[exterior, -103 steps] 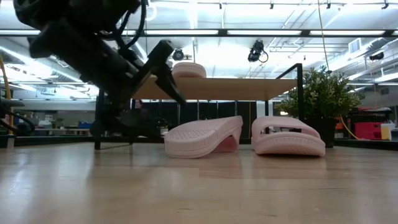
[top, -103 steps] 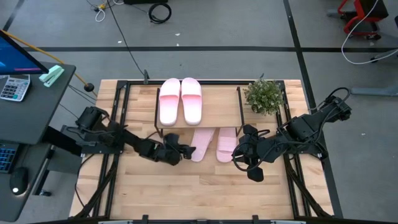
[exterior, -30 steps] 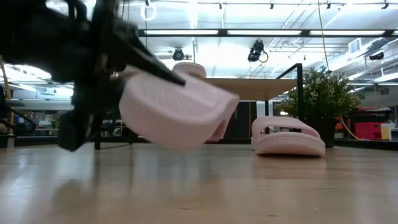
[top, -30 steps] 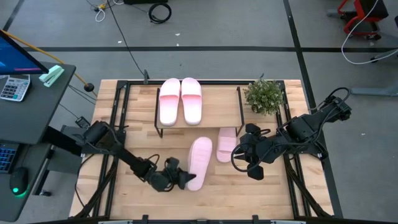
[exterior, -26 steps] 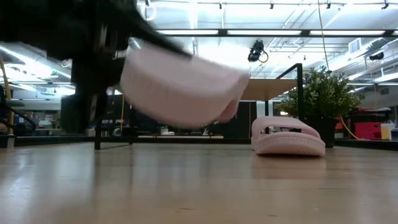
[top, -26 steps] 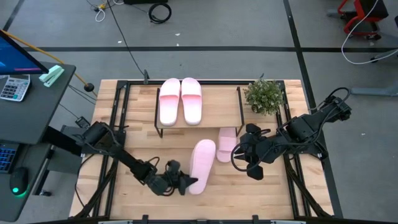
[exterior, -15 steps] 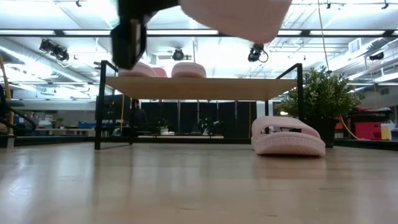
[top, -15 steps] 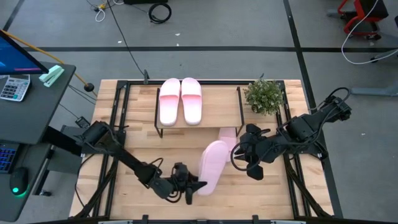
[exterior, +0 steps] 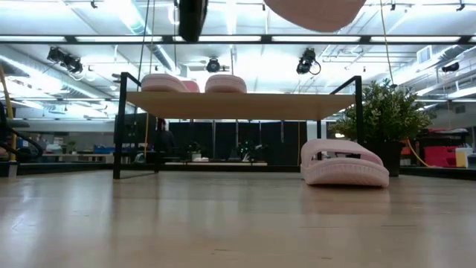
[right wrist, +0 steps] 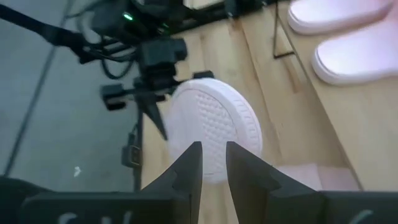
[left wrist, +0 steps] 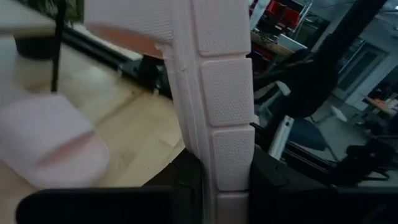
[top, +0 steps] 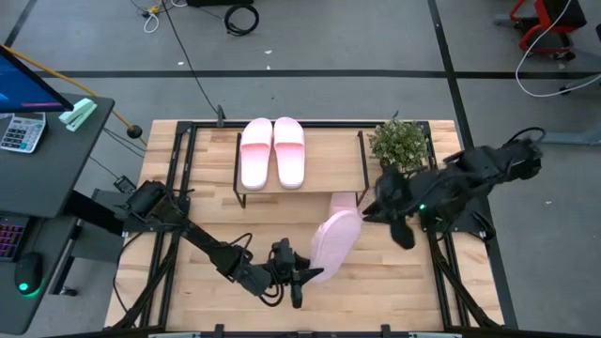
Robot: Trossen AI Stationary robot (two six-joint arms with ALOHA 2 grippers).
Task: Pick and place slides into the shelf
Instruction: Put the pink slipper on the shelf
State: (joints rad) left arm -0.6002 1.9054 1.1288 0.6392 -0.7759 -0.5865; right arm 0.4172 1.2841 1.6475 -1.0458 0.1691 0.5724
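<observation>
Held slide (top: 333,246) is hanging well above the table, gripped at its heel end by the left gripper (top: 299,276), toe pointing toward 1 o'clock from the gripper, sole tread showing in the left wrist view (left wrist: 214,93). Fingers are clenching the sole edge; grip looks narrow, so I'd expect the foam to flex or swing.

Two slides (top: 272,152) are sitting side by side on the shelf (top: 333,171) top, left half. The right half of the board is free. A fourth slide (exterior: 343,172) is lying on the table under the shelf's right end, partly hidden from above.

Right gripper (top: 402,225) is hovering at 3 o'clock of the held slide, near the plant (top: 399,143); fingers nearly closed, holding nothing.

To do it well: keep it high, clear the front edge and post, square the toe to 12 o'clock, set it down just beside the parked pair, and release only once the sole is flat.
</observation>
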